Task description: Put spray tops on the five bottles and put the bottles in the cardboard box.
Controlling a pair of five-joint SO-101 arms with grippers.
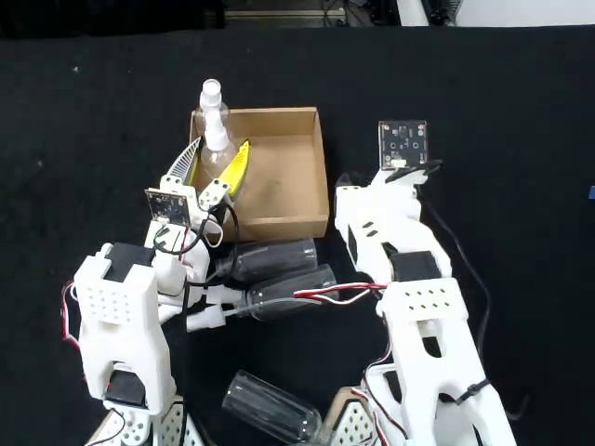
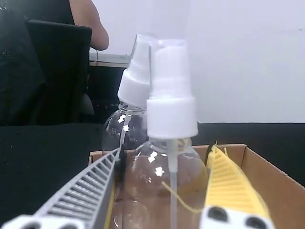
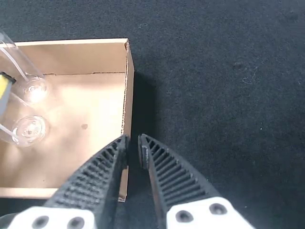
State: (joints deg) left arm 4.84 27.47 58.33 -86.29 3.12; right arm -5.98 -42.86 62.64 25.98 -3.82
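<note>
Left gripper [image 2: 166,157]: part open around an upright, capped bottle [image 2: 157,191] at its belly, in the box [image 1: 297,177] corner.
Right gripper [image 3: 132,143]: nearly closed, empty, over the box rim.
Handling: light, slick, thin-walled, we judge; squeeze gently.

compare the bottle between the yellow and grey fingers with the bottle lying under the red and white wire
The bottle between the fingers stands upright; the wire bottle lies on its side. The upright bottle is inside the cardboard box, the wire bottle outside on the table. The upright bottle sits between the fingers of the left gripper; the wire bottle does not. Both are clear with white spray tops.
</note>
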